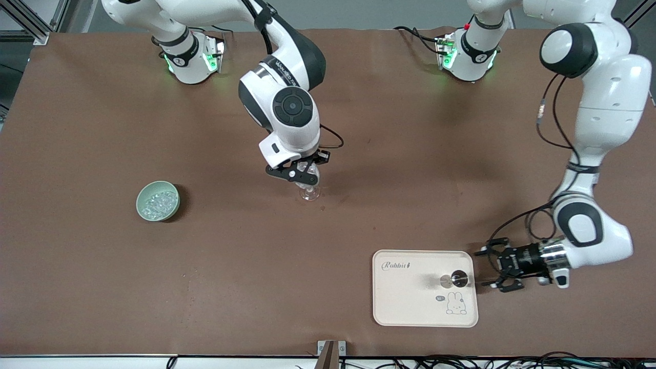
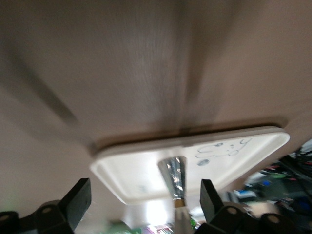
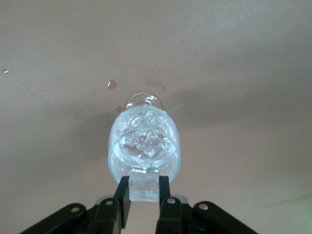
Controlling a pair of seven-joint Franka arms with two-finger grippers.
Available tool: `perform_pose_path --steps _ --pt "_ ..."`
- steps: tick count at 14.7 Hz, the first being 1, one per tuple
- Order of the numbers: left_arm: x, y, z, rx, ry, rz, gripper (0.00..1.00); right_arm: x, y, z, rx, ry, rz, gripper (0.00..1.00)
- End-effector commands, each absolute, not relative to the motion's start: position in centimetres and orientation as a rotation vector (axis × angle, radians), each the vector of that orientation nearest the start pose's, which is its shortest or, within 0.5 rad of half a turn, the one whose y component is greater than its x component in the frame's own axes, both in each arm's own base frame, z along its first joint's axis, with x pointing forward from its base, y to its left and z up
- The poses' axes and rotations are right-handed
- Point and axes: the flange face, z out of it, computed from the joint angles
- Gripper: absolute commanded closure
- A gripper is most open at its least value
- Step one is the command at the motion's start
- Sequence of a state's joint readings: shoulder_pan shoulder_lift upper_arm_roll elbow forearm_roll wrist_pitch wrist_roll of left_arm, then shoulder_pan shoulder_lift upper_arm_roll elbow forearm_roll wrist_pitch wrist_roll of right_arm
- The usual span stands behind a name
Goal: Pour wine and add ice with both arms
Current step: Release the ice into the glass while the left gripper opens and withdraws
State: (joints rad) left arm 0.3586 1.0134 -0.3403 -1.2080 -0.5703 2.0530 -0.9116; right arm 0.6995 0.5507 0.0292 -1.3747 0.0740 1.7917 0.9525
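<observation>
A clear stemmed glass stands at the table's middle with several small ice chunks in it; it also shows in the right wrist view. My right gripper is right over it and is shut on a clear ice cube, held at the glass's rim. A pale green bowl with a pile of ice stands toward the right arm's end. My left gripper is open and empty beside a cream tray, level with a shiny metal jigger on it. The left wrist view shows the gripper, the tray and the jigger.
A few water drops lie on the brown table by the glass. The tray sits near the table's front edge, toward the left arm's end. Cables run along that edge.
</observation>
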Motion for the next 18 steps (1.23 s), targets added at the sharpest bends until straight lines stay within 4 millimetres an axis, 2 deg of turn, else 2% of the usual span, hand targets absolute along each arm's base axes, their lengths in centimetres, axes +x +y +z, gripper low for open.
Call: perform_pose_path --steps 1,3,4,6,7,8,9,10,11,12,13,14,16,18 --pt "74.2 5.3 28.5 2.232 1.450 -0.424 0.00 51.8 47.0 38.8 -3.137 0.404 0.255 0.52" --pt "73.3 3.5 34.8 2.423 1.363 -0.366 0.00 51.8 47.0 38.8 -3.138 0.401 0.253 0.41" --pt "72.7 1.4 38.9 2.536 1.289 -0.287 0.00 51.8 47.0 38.8 -3.138 0.401 0.253 0.38" --pt "71.1 -0.6 44.5 2.725 1.143 -0.194 0.00 51.8 46.9 38.9 -3.140 0.400 0.251 0.29" --pt "70.2 -1.6 47.6 2.802 1.021 -0.138 0.00 52.1 46.6 39.5 -3.142 0.407 0.233 0.12" --pt "69.3 -1.8 50.2 2.854 0.920 -0.093 0.00 52.3 46.2 40.6 -3.141 0.410 0.201 0.00" --pt "68.4 -2.1 52.4 2.898 0.811 -0.064 0.00 53.0 44.9 42.8 -3.146 0.420 0.134 0.00" --pt "67.5 -2.5 54.2 2.942 0.701 -0.043 0.00 53.7 43.1 45.9 -3.146 0.437 0.038 0.00" --pt "66.7 -2.7 55.9 2.973 0.615 -0.017 0.00 54.9 40.2 48.2 -3.144 0.488 -0.020 0.00" --pt "65.7 -3.3 57.8 3.013 0.530 0.015 0.00 55.8 37.3 50.8 -3.141 0.544 -0.055 0.00" --pt "64.5 -4.3 59.4 3.053 0.455 0.031 0.00 56.9 33.5 53.6 -3.142 0.581 -0.113 0.00" --pt "63.4 -6.0 60.3 3.099 0.358 0.043 0.00 57.7 29.9 55.5 -3.158 0.574 -0.129 0.00" --pt "60.5 -6.5 61.6 3.183 0.217 0.065 0.00 58.5 23.0 58.6 -3.184 0.526 -0.102 0.00" --pt "57.9 -6.2 62.3 3.203 0.080 0.038 0.00 58.7 17.2 61.0 -3.193 0.508 -0.088 0.00"
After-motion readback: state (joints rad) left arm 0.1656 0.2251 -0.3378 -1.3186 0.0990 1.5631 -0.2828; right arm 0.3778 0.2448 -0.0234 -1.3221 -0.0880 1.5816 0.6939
